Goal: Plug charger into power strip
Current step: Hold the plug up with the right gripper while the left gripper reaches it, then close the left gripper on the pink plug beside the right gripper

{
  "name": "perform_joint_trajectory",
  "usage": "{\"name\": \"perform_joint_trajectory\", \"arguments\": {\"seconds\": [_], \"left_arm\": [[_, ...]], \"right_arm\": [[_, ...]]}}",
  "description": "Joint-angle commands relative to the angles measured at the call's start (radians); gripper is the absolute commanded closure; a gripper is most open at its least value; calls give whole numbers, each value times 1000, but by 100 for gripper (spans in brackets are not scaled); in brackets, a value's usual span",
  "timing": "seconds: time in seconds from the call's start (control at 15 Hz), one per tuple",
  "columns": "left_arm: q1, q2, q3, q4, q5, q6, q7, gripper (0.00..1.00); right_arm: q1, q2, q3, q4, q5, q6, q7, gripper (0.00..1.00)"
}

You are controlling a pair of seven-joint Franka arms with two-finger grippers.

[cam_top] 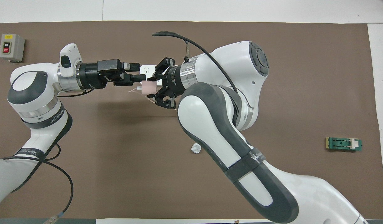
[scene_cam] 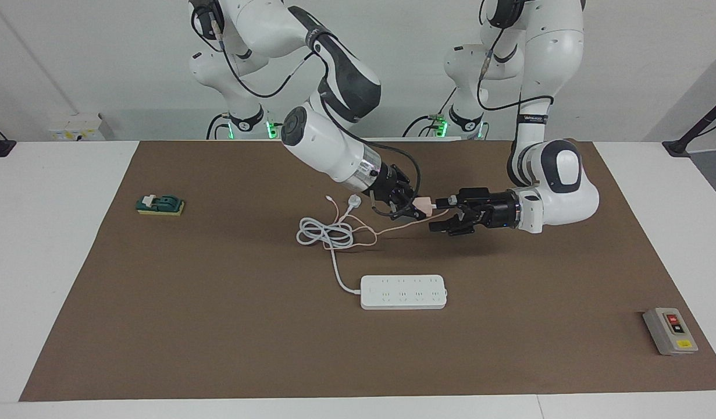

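**Charger up in the air between both grippers**

The charger (scene_cam: 423,203) is off the table, pinched in the right gripper (scene_cam: 409,208) over the brown mat (scene_cam: 218,326), its thin pink cable (scene_cam: 387,230) drooping down to the coiled white cord (scene_cam: 326,233). The left gripper (scene_cam: 442,213) comes in level from the left arm's end, fingers spread wide, tips right at the charger's free end; can't tell if they touch it. The power strip (scene_cam: 403,291) lies flat on the mat, farther from the robots, nothing plugged in. A grey button box (scene_cam: 670,330) and a green block (scene_cam: 160,204) sit well apart at either end of the mat.
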Motion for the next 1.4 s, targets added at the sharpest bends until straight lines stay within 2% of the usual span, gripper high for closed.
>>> {"name": "perform_joint_trajectory", "arguments": {"seconds": [0.0, 0.33, 0.6, 1.13, 1.33], "left_arm": [[-8, -29, 14, -66, -13, -19, 75, 0], [-7, -41, 16, -92, -8, -36, 90, 0], [-15, -79, 17, -124, -8, -36, 94, 0], [-33, -90, 16, -142, -8, -11, 94, 0], [-47, -90, 16, -146, -8, 15, 101, 19]], "right_arm": [[-7, 10, 2, 16, 26, -6, -31, 100], [-9, 10, 0, 16, 28, -4, -31, 100], [-10, 10, 2, 16, 37, -4, -31, 100], [-9, 10, 2, 18, 40, -3, -31, 100], [-9, 10, 0, 18, 42, -1, -31, 100]]}}
